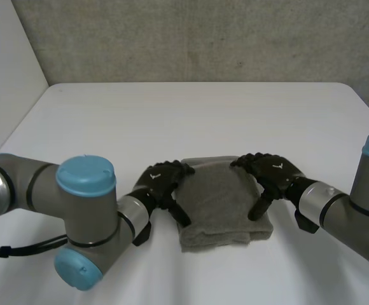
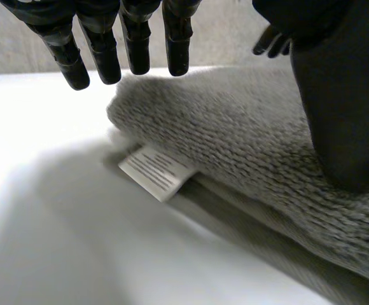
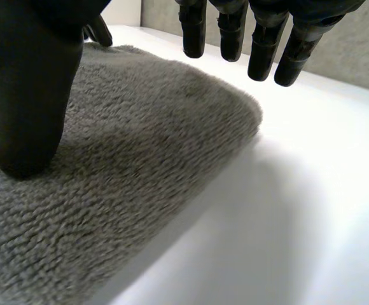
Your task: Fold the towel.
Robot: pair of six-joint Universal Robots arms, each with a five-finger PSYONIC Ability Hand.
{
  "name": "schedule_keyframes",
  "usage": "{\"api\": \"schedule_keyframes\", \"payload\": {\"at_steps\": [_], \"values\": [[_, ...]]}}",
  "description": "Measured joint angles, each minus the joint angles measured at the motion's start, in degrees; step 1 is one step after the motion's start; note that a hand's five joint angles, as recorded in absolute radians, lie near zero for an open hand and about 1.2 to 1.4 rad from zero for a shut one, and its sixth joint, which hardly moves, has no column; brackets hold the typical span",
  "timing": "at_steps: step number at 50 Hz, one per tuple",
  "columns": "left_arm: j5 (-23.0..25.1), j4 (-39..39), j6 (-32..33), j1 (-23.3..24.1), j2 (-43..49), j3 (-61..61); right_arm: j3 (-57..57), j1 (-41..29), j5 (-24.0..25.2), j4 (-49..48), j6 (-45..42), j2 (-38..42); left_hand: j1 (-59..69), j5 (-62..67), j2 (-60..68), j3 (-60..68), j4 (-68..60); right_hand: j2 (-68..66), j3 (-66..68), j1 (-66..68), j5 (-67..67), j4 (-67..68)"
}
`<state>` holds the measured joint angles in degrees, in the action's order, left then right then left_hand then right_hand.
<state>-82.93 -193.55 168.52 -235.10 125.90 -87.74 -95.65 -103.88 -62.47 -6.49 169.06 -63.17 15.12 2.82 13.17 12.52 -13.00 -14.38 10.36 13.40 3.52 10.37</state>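
Robot test lab: bare white surface (image 1: 203, 108), rough grey wall (image 1: 203, 38) at twelve o'clock, plain white panel (image 1: 6, 57) at ten, left arm (image 1: 38, 190) at eight, right arm (image 1: 356, 203) at four.

Room | white table (image 1: 197, 108) is standing against rough grey wall (image 1: 203, 38) | pale side wall (image 1: 6, 57) is meeting it at corner

Soft, diffuse light washes the white table (image 1: 197, 108) evenly, leaving it bright to the point of glare beyond the grey towel (image 1: 219, 203) in both wrist views. A thin, soft-edged shadow lines the towel's near edge in the head view, and a wider grey one spreads on the table beside the towel in the wrist views.
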Motion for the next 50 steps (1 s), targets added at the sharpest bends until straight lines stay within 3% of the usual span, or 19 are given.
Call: {"api": "schedule_keyframes", "payload": {"at_steps": [14,19,24,35,50], "values": [[-1.5,4.0,-0.4,-4.2,-17.2,3.2,10.0,-0.8,-11.2,6.9,-1.1,-15.7,0.0,0.0,0.0,0.0,0.0,0.0,0.0,0.0,0.0,0.0],[-1.7,9.6,-0.3,-5.4,-23.7,6.7,15.1,-0.8,-17.3,7.3,1.8,-20.2,0.0,0.0,0.0,0.0,0.0,0.0,0.0,0.0,0.0,0.0],[-2.6,14.6,-0.3,-7.6,-27.6,9.0,17.8,-1.0,-19.9,7.5,3.8,-21.5,0.0,0.0,0.0,0.0,0.0,0.0,0.0,-0.1,0.0,0.0],[-9.0,16.9,0.7,-10.8,-30.8,9.8,19.8,-3.2,-20.3,12.5,5.9,-19.5,0.0,0.0,0.0,0.0,0.0,0.0,0.0,-0.2,0.0,0.0],[-9.9,16.6,2.6,-10.8,-29.6,9.6,19.4,-4.0,-20.4,13.5,6.3,-19.2,0.0,0.0,0.0,0.0,0.0,0.0,0.0,-0.2,0.0,0.0]]}}
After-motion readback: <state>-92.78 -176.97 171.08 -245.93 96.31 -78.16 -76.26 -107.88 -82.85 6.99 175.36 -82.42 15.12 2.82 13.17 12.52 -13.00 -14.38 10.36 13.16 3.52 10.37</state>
